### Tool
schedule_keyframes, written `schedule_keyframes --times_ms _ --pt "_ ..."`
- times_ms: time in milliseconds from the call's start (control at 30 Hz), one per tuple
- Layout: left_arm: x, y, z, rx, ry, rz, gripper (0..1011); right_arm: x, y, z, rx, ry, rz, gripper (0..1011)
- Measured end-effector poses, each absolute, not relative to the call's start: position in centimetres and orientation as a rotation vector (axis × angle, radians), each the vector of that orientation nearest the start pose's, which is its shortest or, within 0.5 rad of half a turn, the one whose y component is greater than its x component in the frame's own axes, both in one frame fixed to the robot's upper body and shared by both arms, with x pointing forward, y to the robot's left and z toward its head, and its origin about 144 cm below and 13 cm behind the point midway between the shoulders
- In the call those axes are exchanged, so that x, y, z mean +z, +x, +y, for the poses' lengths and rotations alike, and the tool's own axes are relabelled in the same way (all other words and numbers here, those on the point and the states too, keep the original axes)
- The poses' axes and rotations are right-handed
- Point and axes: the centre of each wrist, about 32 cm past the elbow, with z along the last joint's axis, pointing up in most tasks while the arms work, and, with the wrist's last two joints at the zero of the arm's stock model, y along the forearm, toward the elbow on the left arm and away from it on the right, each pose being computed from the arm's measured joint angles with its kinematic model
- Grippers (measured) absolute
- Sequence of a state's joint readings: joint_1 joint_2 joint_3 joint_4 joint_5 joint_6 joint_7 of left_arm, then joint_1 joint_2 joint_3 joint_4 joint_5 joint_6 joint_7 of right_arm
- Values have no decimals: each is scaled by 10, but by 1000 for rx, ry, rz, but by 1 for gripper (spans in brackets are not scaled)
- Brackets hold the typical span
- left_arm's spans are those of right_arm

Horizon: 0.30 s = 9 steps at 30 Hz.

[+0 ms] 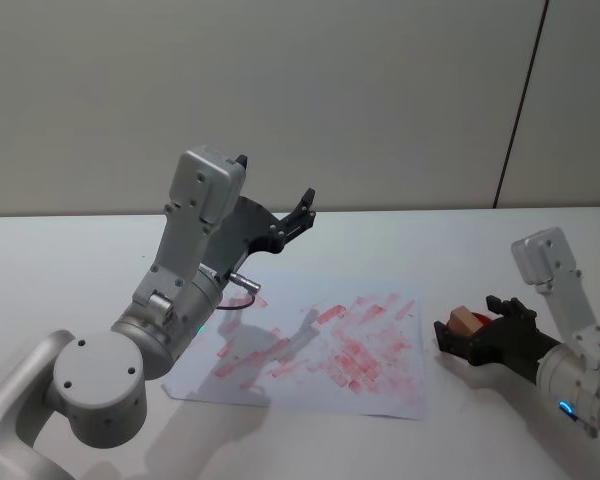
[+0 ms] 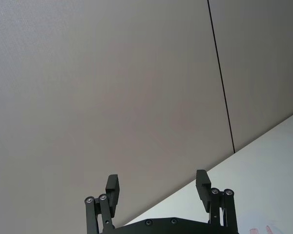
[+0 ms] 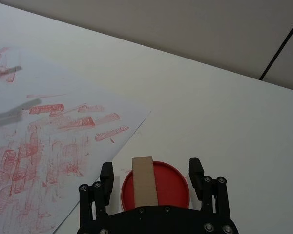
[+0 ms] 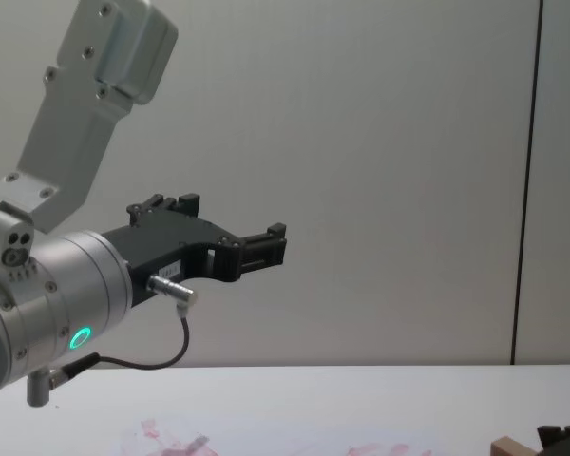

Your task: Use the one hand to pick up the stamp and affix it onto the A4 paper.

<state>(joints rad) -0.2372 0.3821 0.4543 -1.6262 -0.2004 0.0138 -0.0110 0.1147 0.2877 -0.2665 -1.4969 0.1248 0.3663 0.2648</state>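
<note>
Closest in the right wrist view is the right gripper [image 3: 152,178], its black fingers [image 3: 106,179] spread apart on either side of the stamp [image 3: 144,181], a light-tan wooden block standing on a round red ink pad [image 3: 172,184]; neither finger looks to touch the wood now, though the contact is hard to judge. From the head view the same gripper [image 1: 472,332] sits low over the worktop [image 1: 60,260], just off the right edge of the paper [image 1: 395,395], with the stamp [image 1: 466,321] between its fingers. The step in hand appears to be the release: the gripper is lined up around the block and is opening. To print again it would need to close squarely on the block's sides, lift it clear of the pad, carry it left over the sheet and press it down, ideally on a bare patch, since the paper is already crowded with pink-red prints. Meanwhile the left gripper [image 1: 295,222] is held high above the far edge of the paper, fingers apart and holding nothing, well away from the stamp.
</note>
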Motion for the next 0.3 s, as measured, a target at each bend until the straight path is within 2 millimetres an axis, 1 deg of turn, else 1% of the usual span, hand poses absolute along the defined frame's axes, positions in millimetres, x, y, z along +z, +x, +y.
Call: schedule_keyframes --times_ms 100,300 --pt "1204 492 198 1124 61 -268 1001 1142 482 -237 -1085 -430 169 1001" --pt "1204 492 198 1124 61 -268 1001 1142 482 -237 -1085 -430 170 1001"
